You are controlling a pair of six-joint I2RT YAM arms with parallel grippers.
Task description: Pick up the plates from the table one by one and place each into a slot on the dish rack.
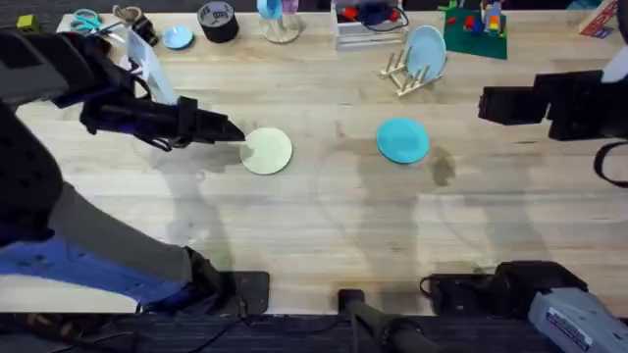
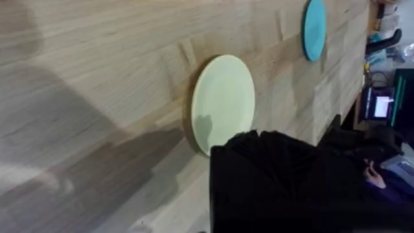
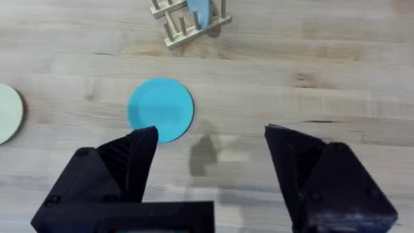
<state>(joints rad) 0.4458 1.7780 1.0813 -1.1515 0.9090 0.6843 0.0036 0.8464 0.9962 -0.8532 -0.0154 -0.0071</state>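
Planked wooden table (image 1: 324, 226), round smooth plates (image 1: 266, 152) (cream, teal)

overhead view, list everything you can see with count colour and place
cream plate: 1, pale yellow, flat on table, left of centre
teal plate: 1, flat on table, right of centre
dish rack: 1, light wood, far side, right of centre
light-blue plate: 1, standing in the rack
tape roll: 1, black, far edge
scissors: 1, teal handles, far left
table: 1, light wood
left claw: black, at the cream plate's left edge
right claw: black, open, above table near teal plate
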